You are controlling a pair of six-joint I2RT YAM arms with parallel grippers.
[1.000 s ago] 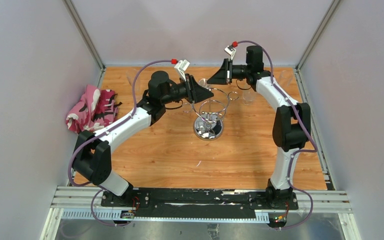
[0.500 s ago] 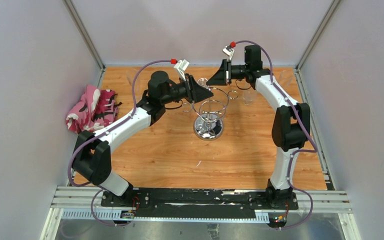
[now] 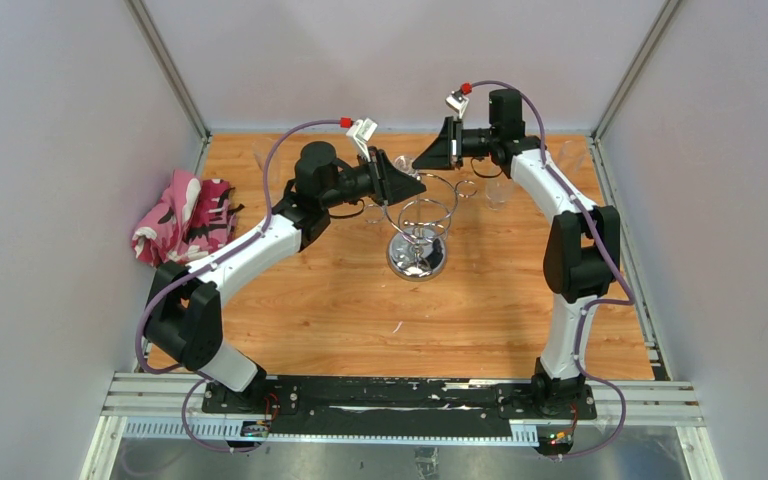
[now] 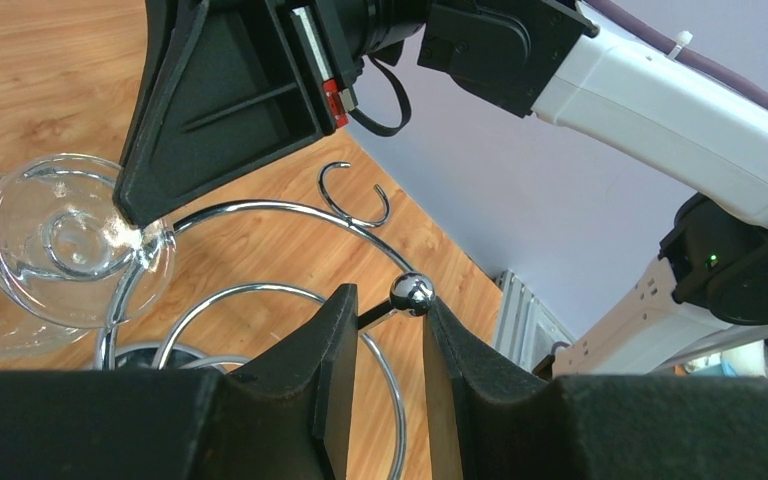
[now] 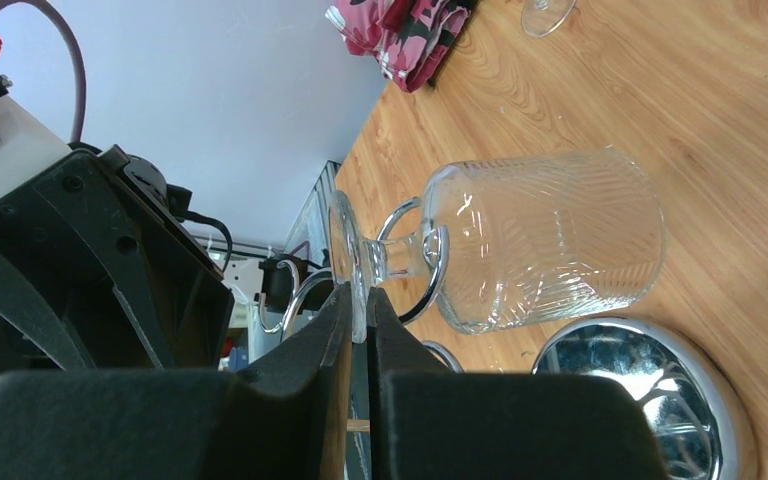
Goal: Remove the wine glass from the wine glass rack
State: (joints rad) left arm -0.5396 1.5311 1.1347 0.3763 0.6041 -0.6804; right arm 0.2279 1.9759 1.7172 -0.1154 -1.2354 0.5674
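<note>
right gripper (image 5: 360, 300): closed, pinching the thin foot rim of the wine glass (image 5: 550, 240)
wine glass: hanging bowl-down, stem sitting inside a loop (image 5: 441, 262) at about 12 o'clock on the wine glass rack (image 3: 417, 257)
left gripper (image 4: 388, 306): jaws standing narrowly apart, straddling the post, clamping it
risk: foot snagging the loop and dragging the held rack over, or the rim slipping free

Δ vs 1 s ago: R gripper (image 3: 420, 161) w/ wine glass (image 5: 545, 240) crept slightly left/far | wine glass rack (image 3: 417, 256) base nudged a hair far | L arm (image 3: 260, 240) shifted v. slightly left
</note>
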